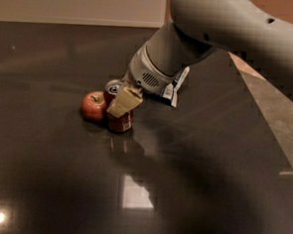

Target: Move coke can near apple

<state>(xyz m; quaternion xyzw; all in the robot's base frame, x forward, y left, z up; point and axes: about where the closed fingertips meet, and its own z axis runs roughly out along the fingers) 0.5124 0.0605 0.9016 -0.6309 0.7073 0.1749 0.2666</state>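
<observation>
The coke can (120, 123), dark red with a silver top, stands upright on the dark table just right of the apple (93, 106), touching it or nearly so. The apple is small, red and round with a short stem. My gripper (118, 106) reaches down from the upper right and is opening around the can. One cream finger (124, 102) lies across the can's front. The other finger is hidden behind the can.
A blue-and-white foil snack bag (173, 89) lies behind the wrist, partly hidden by the arm. The dark glossy table (58, 183) reflects ceiling lights. Its right edge (266, 111) runs diagonally, with lighter floor beyond. A pale wall is at the back.
</observation>
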